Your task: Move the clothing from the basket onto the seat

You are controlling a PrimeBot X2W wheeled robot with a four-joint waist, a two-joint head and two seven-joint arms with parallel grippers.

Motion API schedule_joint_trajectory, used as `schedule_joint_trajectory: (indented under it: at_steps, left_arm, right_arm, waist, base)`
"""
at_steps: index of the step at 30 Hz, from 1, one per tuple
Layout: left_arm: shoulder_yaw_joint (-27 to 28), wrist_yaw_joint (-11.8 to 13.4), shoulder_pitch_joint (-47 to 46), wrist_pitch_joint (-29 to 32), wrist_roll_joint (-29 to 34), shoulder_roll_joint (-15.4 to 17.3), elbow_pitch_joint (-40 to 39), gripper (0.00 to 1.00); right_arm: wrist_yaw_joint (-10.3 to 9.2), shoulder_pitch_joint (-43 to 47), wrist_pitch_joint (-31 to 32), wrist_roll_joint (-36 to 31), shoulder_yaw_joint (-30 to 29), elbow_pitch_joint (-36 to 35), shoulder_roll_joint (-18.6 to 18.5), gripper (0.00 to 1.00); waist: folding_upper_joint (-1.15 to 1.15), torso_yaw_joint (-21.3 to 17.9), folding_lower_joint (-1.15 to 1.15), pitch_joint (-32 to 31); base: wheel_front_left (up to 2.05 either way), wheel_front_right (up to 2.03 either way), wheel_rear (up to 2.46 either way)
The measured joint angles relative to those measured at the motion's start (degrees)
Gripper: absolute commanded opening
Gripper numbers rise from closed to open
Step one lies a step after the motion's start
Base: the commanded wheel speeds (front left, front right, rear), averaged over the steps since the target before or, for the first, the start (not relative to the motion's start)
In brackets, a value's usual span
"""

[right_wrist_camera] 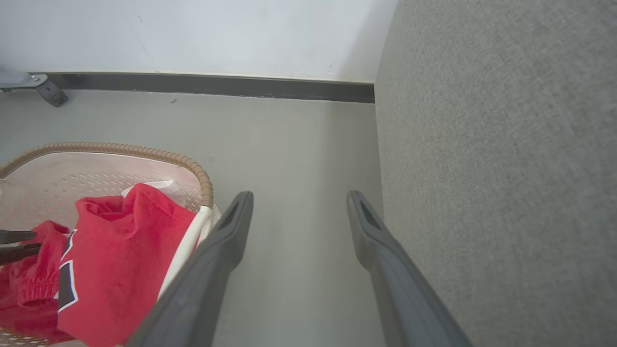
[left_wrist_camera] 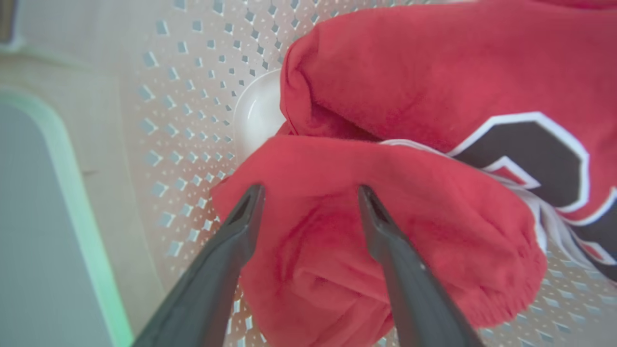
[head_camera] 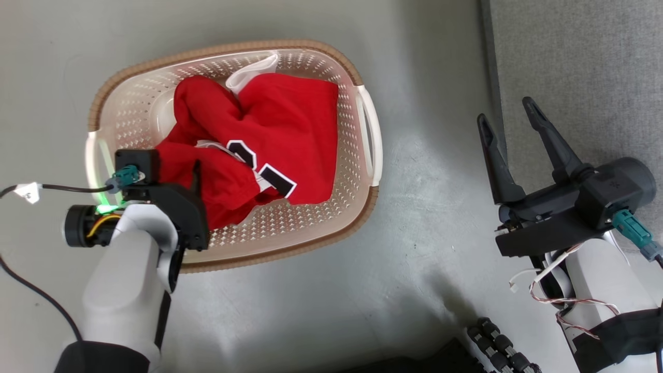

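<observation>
Now the left hand (left_wrist_camera: 311, 192) is down inside the basket (head_camera: 339, 233), at its left end. Its two fingers are spread wide, one on each side of a bunched fold of the clothing (head_camera: 295, 119). Nothing is gripped yet. The tips look to be at the cloth's surface, but I cannot tell whether they press into it. Going for a raised bunch makes sense, since a thick fold gives the fingers something to pinch and flat cloth would slip out.

All of the clothing lies in the basket, heaped from the middle toward the right, with the black numerals (head_camera: 274, 178) face up. The red pieces overlap, so one pinch may well drag a second piece along with the first.

The basket stands on the floor (head_camera: 424, 233), left of the seat (head_camera: 580, 62), with a strip of bare floor between them. The right hand (head_camera: 506, 111) hangs released and empty at the seat's edge, one finger over that strip and the other over the seat. It is probably parked there to leave the left arm a clear path across to the seat.
</observation>
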Motion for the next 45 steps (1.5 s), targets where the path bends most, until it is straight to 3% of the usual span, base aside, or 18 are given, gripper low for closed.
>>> schedule_joint_trajectory:
  at_steps: [13,29,31,32,34,35,36,39,45]
  left_arm:
    - [-2.19,-2.32,0.02,-0.26,-0.92,-3.85,2.26,1.00]
    - [-3.60,-2.33,-0.05,-0.74,-0.86,-3.56,4.48,1.00]
    - [-3.88,-2.33,-0.06,-0.79,-0.85,-3.55,4.80,0.90]
    - [-3.96,-2.33,-0.06,-0.79,-0.85,-3.56,4.94,0.78]
    - [-4.13,-2.33,-0.08,-1.09,-0.83,-3.55,5.14,0.75]
    - [-4.22,-2.33,-0.13,-1.23,-0.83,-3.55,5.26,0.59]
    - [-4.30,-2.33,-0.23,-1.26,-0.82,-3.55,5.41,0.51]
    - [-4.54,-2.33,-0.53,-1.36,-0.82,-3.59,5.70,0.44]
    - [-4.93,-2.35,-0.98,-1.81,-0.81,-3.78,6.10,0.13]
  right_arm:
    - [0.09,-0.03,0.01,0.05,-0.32,0.60,0.99,1.00]
    - [0.34,-0.02,0.01,0.08,-0.48,0.94,1.78,1.00]
    - [0.34,-0.02,0.01,0.08,-0.54,0.94,1.80,1.00]
    - [0.35,-0.02,0.01,0.08,-0.58,0.93,1.81,1.00]
    - [0.49,-0.02,0.01,0.08,-0.67,0.93,1.82,1.00]
    - [0.49,-0.02,0.01,0.09,-0.69,0.93,1.83,1.00]
    - [0.49,-0.02,0.01,0.09,-0.75,0.92,1.83,1.00]
    - [0.49,-0.02,0.01,0.10,-0.88,0.88,1.83,1.00]
    - [0.49,-0.01,0.00,0.09,-1.14,0.70,1.74,1.00]
  waist:
    - [0.02,-0.10,0.01,-1.06]
    - [0.02,-0.90,0.01,-1.19]
    - [0.02,-0.98,0.01,-1.13]
    - [0.02,-1.02,0.01,-1.10]
    - [0.02,-1.06,0.01,-1.04]
    - [0.02,-1.06,0.01,-1.01]
    - [0.02,-1.06,0.01,-0.99]
    - [0.02,-0.99,0.00,-0.92]
    - [0.02,-0.66,0.01,-0.89]
  base:
    - [0.00,0.00,0.00]
    - [0.00,0.00,0.00]
    - [0.00,0.00,0.00]
    - [0.00,0.00,0.00]
    - [0.00,0.00,0.00]
    - [0.00,0.00,0.00]
    - [0.00,0.00,0.00]
    - [0.00,0.00,0.00]
    - [0.00,0.00,0.00]
